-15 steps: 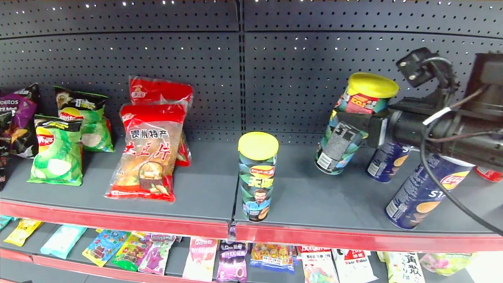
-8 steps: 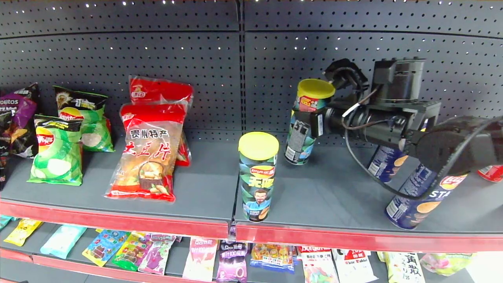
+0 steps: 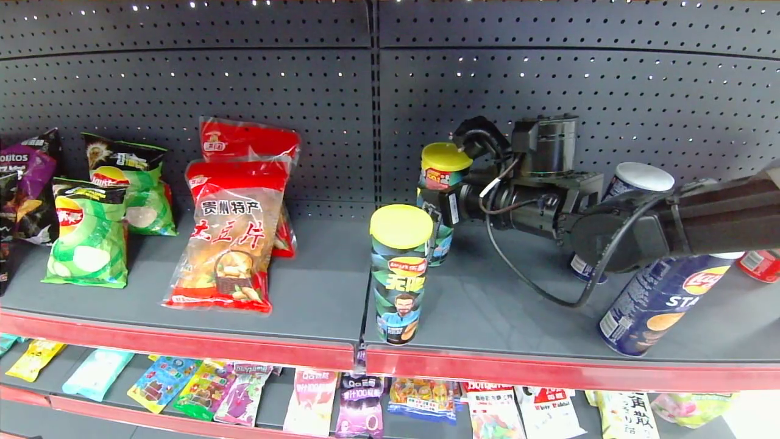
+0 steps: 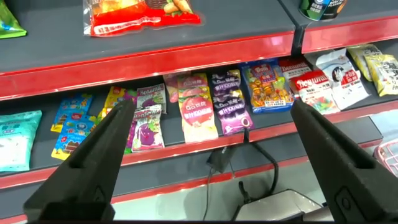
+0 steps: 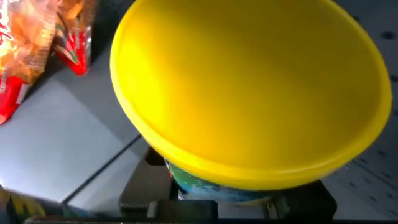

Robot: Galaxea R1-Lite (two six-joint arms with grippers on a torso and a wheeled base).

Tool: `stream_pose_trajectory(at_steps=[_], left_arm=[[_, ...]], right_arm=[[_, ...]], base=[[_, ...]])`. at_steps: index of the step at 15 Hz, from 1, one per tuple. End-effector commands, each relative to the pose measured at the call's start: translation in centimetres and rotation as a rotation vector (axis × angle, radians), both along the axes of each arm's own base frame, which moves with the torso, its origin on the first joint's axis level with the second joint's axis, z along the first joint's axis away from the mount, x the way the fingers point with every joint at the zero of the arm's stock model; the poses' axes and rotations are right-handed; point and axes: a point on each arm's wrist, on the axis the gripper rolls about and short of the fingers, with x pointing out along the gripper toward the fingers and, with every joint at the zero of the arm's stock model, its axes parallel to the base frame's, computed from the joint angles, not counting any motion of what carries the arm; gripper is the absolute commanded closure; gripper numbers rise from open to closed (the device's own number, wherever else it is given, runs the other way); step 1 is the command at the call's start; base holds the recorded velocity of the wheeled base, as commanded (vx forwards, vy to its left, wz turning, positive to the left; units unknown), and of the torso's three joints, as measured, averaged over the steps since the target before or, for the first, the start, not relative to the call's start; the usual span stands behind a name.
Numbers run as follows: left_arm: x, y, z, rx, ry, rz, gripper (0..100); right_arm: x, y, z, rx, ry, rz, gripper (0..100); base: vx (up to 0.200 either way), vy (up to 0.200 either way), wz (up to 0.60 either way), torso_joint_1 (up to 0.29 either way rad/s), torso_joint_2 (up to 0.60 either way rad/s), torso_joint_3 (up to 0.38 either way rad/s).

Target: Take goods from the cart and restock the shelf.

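Observation:
A chip can with a yellow lid (image 3: 445,158) is upright at the back of the grey shelf (image 3: 499,305), just behind and to the right of a matching yellow-lidded can (image 3: 399,274) that stands at the shelf's front edge. My right gripper (image 3: 440,206) is shut on the rear can's body, reaching in from the right. I cannot tell whether its base touches the shelf. In the right wrist view the yellow lid (image 5: 249,87) looms above the gripper (image 5: 224,202). My left gripper (image 4: 211,162) hangs open and empty, low, in front of the lower shelf.
Blue chip cans (image 3: 658,305) lean at the shelf's right, one with a white lid (image 3: 637,177) behind my arm. Red snack bags (image 3: 234,238) and green bags (image 3: 91,241) fill the left half. Small packets (image 4: 199,109) line the lower shelf.
My right arm has carried the yellow-lidded can leftward and lower along the back of the shelf, turning it from tilted to upright. The front can has not moved.

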Motion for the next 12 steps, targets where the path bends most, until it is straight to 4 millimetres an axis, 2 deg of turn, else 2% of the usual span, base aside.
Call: stream_pose_trajectory(at_steps=[1,6,12], left_arm=[[0.0,0.0,0.0,0.0,0.004,0.001,0],[0.0,0.0,0.0,0.0,0.002,0.001,0],[-0.1,0.0,0.0,0.0,-0.004,0.001,0]], right_arm=[[0.4,0.7,-0.7,-0.006,0.009,0.01,100],[1.2,2.4,-0.9,0.007,-0.008,0.042,100],[1.4,2.9,-1.8,-0.005,0.006,0.047,100]], base=[[0.0,0.0,0.0,0.0,0.0,0.0],[0.0,0.0,0.0,0.0,0.0,0.0],[0.0,0.0,0.0,0.0,0.0,0.0]])
